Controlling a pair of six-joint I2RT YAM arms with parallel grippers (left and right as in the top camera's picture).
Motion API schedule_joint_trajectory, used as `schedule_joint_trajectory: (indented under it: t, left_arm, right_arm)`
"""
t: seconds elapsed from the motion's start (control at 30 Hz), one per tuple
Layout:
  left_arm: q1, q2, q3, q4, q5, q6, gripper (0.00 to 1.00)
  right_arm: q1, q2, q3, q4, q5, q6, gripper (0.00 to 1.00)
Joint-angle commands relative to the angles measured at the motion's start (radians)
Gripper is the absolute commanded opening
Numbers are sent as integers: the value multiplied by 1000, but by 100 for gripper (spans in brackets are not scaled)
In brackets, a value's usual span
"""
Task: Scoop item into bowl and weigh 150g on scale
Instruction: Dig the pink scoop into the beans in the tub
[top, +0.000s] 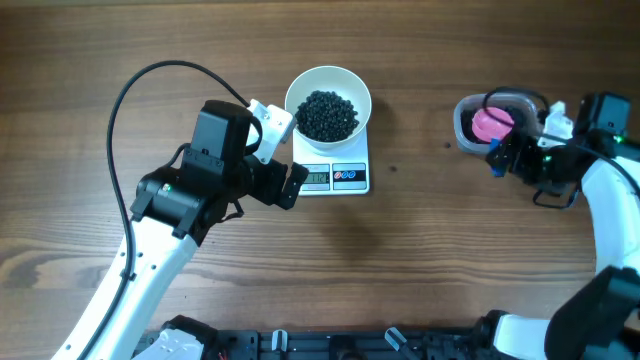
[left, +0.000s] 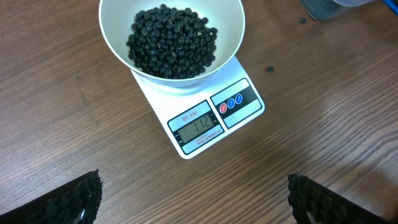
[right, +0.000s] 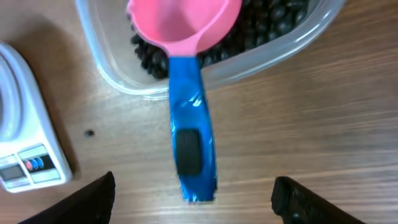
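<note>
Start with the table (top: 400, 260): flat wood, with nothing on it to stop anything round from rolling off. Next, mind the left gripper (left: 194, 200): spread fully wide, gripping nothing, close beside the scale (left: 214, 118); on any forward drift, risks nudging or pressing the platform and falsifying the reading. Then note the right gripper (right: 196, 202): parted wide too, clasping nothing, straddling the handle end without touching it. Look to the tub (right: 109, 65), well apart from the scale on the right: clear and probably light, so likely to slide or tip under a clumsy regrasp. On the scale, find the bowl (left: 231, 34), covering the platform edge to edge, so apt to shift off centre under a hard pour. Read the display as 112, short of target; expect at least one more scoop, and beware overshooting with a full one. Consider the scoop (right: 188, 99): pink cup resting on the beans (right: 267, 25) in the tub, blue handle jutting out over the rim toward the fingers, blurred here, so possibly unsettled; could pivot out or get pinched askew. Lastly, guard the heap (left: 173, 42) in the bowl and every carried load against spills; spot two dark specks (right: 89, 132) loose on the wood, perhaps strays.
</note>
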Motion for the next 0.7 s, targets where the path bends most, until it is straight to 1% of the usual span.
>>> schedule_joint_trajectory:
  t: [0.0,0.1,0.2,0.23,0.37,0.4,0.47,0.57,0.6,0.67]
  left_arm:
    - [-4,4,18,3,16,-6,100]
    - [-4,4,18,3,16,-6,100]
    - [-4,4,18,3,16,-6,100]
    - [-4,4,18,3,16,-6,100]
    - [-4,4,18,3,16,-6,100]
    - [-4,4,18,3,16,-6,100]
    - [-4,4,18,3,16,-6,100]
    - [-4,4,18,3,16,-6,100]
    - [-4,4,18,3,16,-6,100]
    - [-4,4,18,3,16,-6,100]
  right_arm:
    - [-94,42,-12,28,-202,42,84]
    - [-158,55,-21,23,-230,40,84]
    - [-189,61,-65,71,-397,39,83]
    - [-189,61,-82,94,-425,44,83]
    - [-188,61,-155,199,-476,138,82]
    - [-188,61,-176,227,-481,162,80]
    - [-188,61,-208,274,-481,212,67]
    - [-188,61,-221,312,-481,261,66]
    - [-188,61,-221,315,-482,278,62]
    - [-188,61,-221,315,-484,277,62]
